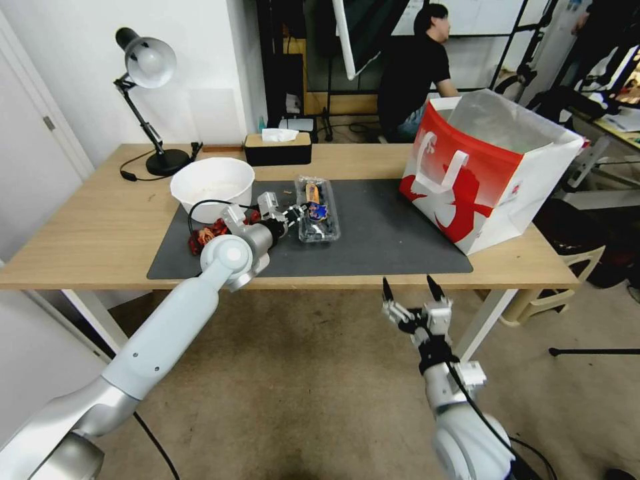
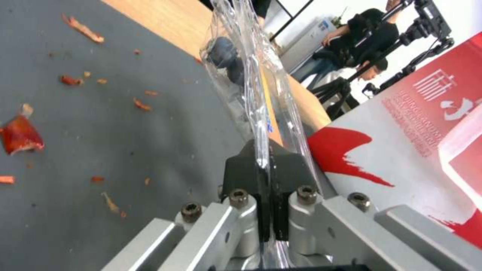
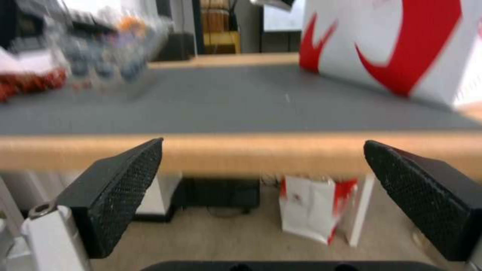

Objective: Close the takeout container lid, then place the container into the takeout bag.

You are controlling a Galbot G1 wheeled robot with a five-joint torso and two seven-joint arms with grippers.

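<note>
Your right gripper [image 1: 413, 293] hangs below the table's [image 1: 100, 227] near edge, fingers spread wide and empty. Your left gripper [image 1: 291, 215] is pinched tight on the container's [image 1: 317, 210] clear rim, holding it above the mat [image 1: 380, 233]; lid appears down, so judge this the carry step. Next: lift higher, cross right to the bag [image 1: 490, 170], drop through its open mouth.

The takeout bag [image 1: 490, 180] is white with red brush-like print. The clear takeout container [image 1: 317, 209] shows dark blueberries, held above a grey mat [image 1: 387, 233].
</note>
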